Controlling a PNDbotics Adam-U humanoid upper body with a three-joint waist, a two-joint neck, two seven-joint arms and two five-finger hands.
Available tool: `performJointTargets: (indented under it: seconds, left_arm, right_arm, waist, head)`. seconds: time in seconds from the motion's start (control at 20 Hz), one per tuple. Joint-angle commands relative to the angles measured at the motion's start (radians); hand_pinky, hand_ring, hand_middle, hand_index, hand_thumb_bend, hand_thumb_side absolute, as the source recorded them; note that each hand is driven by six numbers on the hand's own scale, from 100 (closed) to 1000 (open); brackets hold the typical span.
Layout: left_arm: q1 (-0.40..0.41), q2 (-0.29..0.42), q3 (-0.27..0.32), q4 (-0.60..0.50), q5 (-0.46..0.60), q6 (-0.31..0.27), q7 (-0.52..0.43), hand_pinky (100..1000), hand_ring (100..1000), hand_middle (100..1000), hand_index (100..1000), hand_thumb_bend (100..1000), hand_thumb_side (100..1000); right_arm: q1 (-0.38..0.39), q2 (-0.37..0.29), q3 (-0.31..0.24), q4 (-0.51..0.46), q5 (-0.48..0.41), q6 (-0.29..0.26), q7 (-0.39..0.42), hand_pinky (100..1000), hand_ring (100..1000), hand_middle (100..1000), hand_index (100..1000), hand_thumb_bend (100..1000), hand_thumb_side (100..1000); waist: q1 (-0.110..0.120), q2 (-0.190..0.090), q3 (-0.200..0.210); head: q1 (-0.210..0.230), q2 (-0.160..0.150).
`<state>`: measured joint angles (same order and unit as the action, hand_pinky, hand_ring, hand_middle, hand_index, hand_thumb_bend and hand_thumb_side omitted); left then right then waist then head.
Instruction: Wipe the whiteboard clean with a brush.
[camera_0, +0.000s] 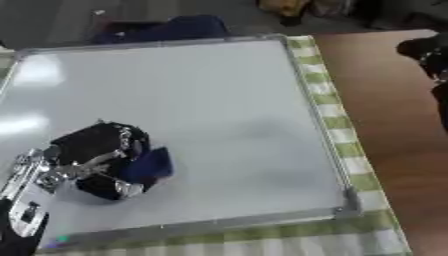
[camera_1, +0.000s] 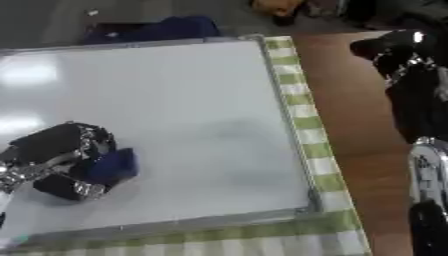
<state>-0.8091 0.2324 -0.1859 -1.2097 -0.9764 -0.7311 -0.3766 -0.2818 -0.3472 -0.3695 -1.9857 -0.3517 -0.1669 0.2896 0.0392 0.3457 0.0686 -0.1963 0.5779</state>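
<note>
Fingers of left hand (camera_0: 96, 160) curl around soft blue brush (camera_0: 150, 164) on glossy whiteboard (camera_0: 201, 100).

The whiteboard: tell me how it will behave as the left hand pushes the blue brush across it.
The whiteboard looks glossy, so the brush probably glides. It lies flat inside a metal frame, likely rigid. It rests on checked cloth, so it may creep sideways under the left hand.
</note>
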Motion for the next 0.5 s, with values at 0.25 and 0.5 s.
performJointTargets:
  seconds: [0.25, 0.5]
  left_arm:
    - [-0.017, 0.005, 0.005, -0.007, -0.013, -0.121, -0.1, 645, 683, 551, 110, 409, 587]
    - [-0.018, 0.005, 0.006, -0.012, -0.026, -0.126, -0.076, 646, 683, 548, 112, 413, 595]
  right_arm:
    - [-0.009, -0.012, -0.007, -0.014, 0.01, -0.001, 0.012, 825, 721, 535, 631, 426, 819]
    - [-0.01, -0.011, -0.007, -0.014, 0.01, -0.001, 0.015, 826, 721, 535, 631, 428, 822]
  waist:
    - [-0.004, -0.012, -0.003]
    - [-0.005, -0.011, -0.003]
  head:
    - [-0.001, -0.013]
    - [-0.002, -0.015]
